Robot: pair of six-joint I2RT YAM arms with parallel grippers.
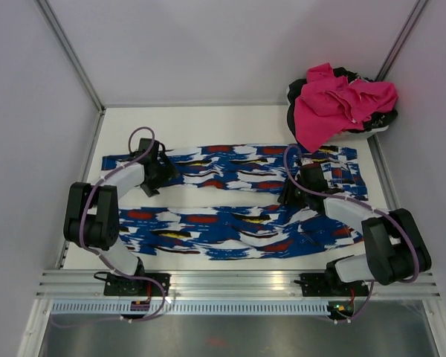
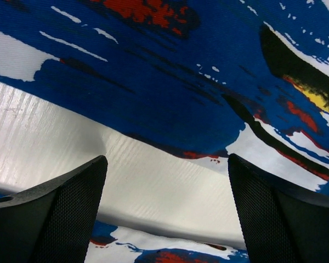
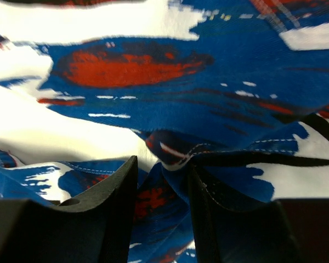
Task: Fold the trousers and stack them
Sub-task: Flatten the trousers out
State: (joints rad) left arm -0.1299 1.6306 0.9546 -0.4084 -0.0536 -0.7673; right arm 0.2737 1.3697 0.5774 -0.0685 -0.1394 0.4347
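Two legs of the blue patterned trousers (image 1: 208, 227) lie flat on the table (image 1: 208, 123), long axis left to right, waist end at the right. The right gripper (image 3: 162, 170) is part open around a fabric fold near the crotch, clear only in its wrist view. The left gripper (image 2: 167, 164) hangs wide open above the bare strip between the legs.

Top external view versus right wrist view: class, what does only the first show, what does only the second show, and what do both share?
Only top external: the trousers laid out whole, both legs across the table, a pink garment at the far right corner, and the left end effector. Only right wrist: a stitched fold of cloth lying between the right end effector's parted fingers. Both: the blue blotched print and the right end effector.
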